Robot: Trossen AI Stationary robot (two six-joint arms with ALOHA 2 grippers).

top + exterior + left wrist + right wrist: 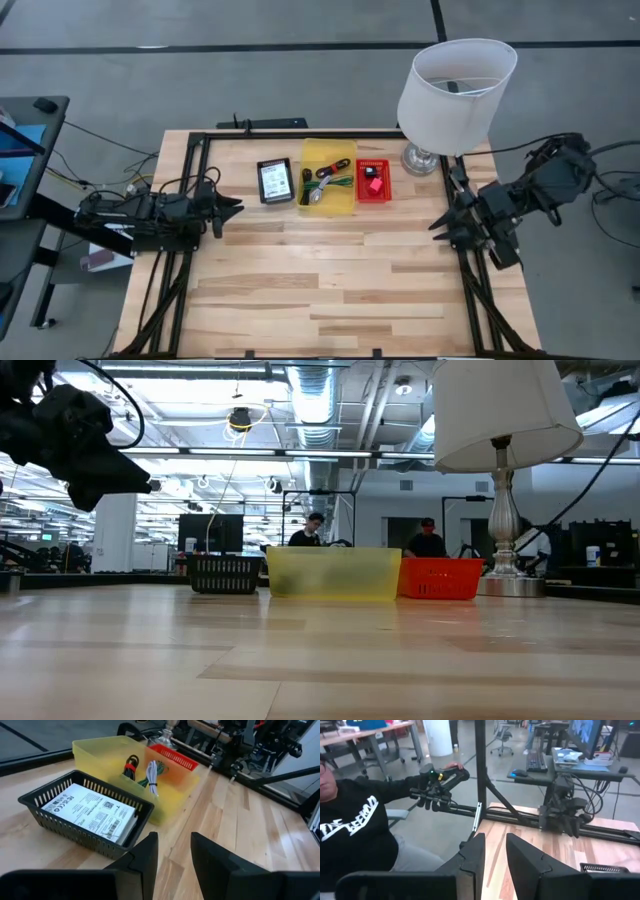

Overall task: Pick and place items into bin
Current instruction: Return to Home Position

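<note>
Grippers sit at mid-depth over the wooden table (330, 290): left gripper (236, 211) by the left edge, right gripper (437, 227) by the right, each with fingers parted around nothing. Farther back runs a row: black basket (259, 182) holding a white labelled pack (92, 811), yellow bin (322, 150) holding a black cable (131, 766), white cable (151, 772) and green cable (335, 183), then red basket (384, 185) with a small red piece (373, 184). A lamp (455, 85) stands at the far right corner. Three people (313, 530) show beyond.
</note>
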